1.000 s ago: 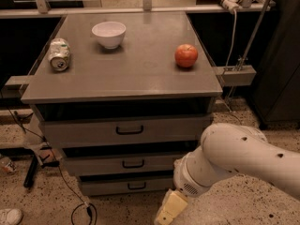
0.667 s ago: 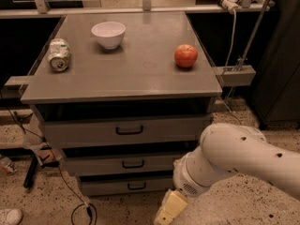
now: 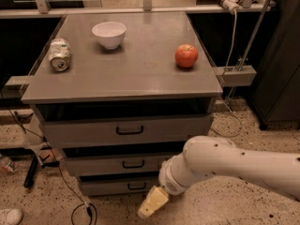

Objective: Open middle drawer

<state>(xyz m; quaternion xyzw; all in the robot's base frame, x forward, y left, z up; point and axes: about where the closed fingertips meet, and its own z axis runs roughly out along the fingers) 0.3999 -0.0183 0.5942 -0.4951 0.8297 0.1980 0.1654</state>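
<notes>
The gray cabinet has three drawers, all closed. The middle drawer (image 3: 112, 164) has a small black loop handle (image 3: 133, 164). Above it is the tallest drawer front (image 3: 126, 130) with a wider black handle. Below it is the narrowest drawer (image 3: 117, 186). My white arm (image 3: 234, 165) reaches in from the right, low in front of the cabinet. My gripper (image 3: 151, 204) is a yellowish tip pointing down and left, below and right of the middle drawer's handle and not touching it.
On the cabinet top (image 3: 140, 74) lie a crushed can (image 3: 60, 54) at the left, a white bowl (image 3: 109, 34) at the back and a red apple (image 3: 186, 56) at the right. Cables (image 3: 79, 205) lie on the speckled floor at the left. A dark cabinet (image 3: 281, 69) stands at the right.
</notes>
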